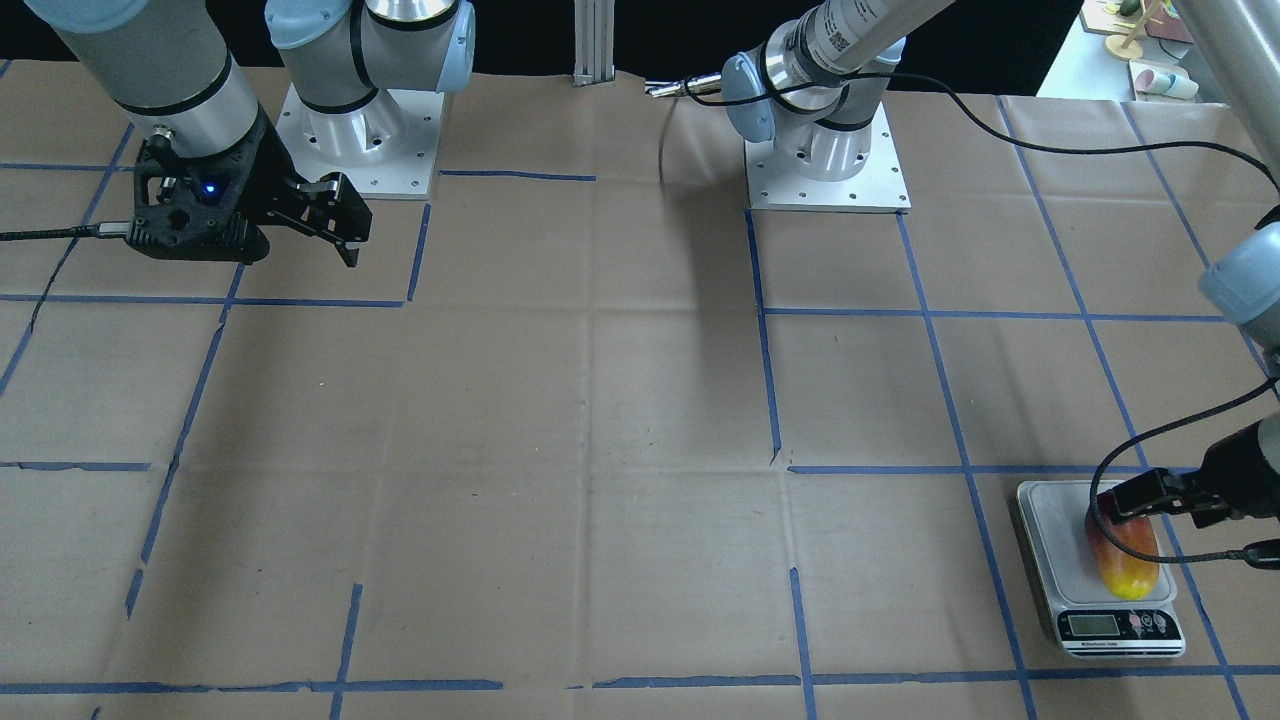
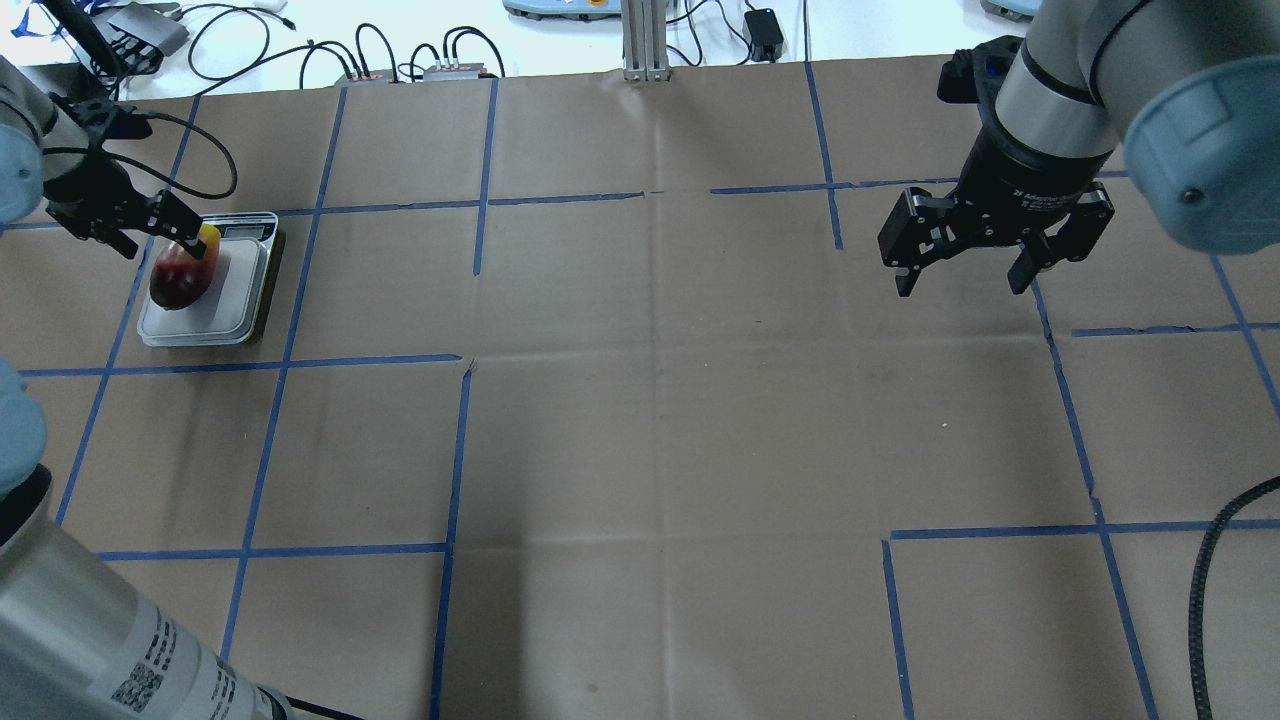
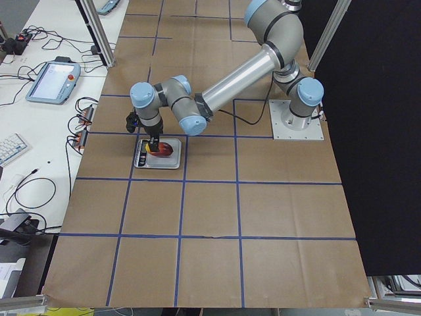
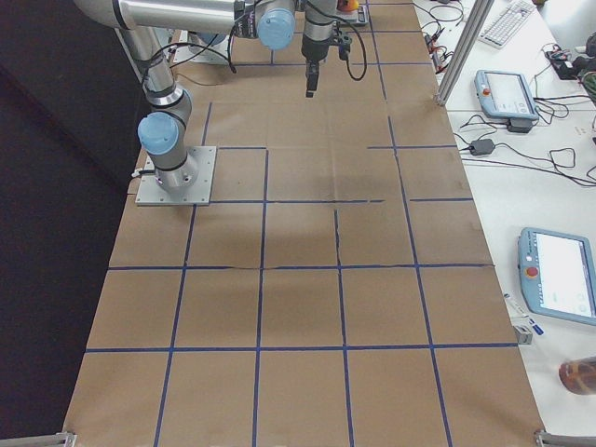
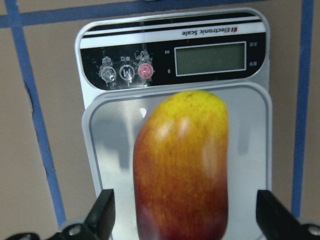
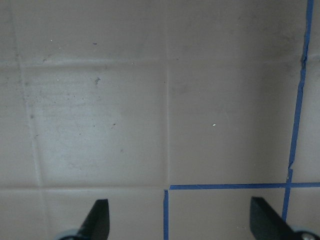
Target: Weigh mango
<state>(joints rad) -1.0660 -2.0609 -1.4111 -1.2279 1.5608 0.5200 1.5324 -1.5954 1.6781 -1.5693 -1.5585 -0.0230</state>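
Note:
The mango (image 5: 180, 170), red at the near end and yellow at the far end, lies on the platform of a white digital scale (image 5: 250, 130). In the left wrist view my left gripper (image 5: 185, 220) is open and straddles the mango's red end, with a gap on each side. In the overhead view the mango (image 2: 180, 280) and scale (image 2: 235, 300) sit at the far left of the table, under the left gripper (image 2: 160, 247). My right gripper (image 2: 962, 285) is open and empty, held above bare table at the right. The scale's display shows no readable digits.
Brown paper with a grid of blue tape lines covers the table (image 2: 650, 400). The two arm bases (image 1: 350, 130) stand at the robot's edge. Cables and teach pendants (image 3: 52, 82) lie on a white bench beyond the table's far side.

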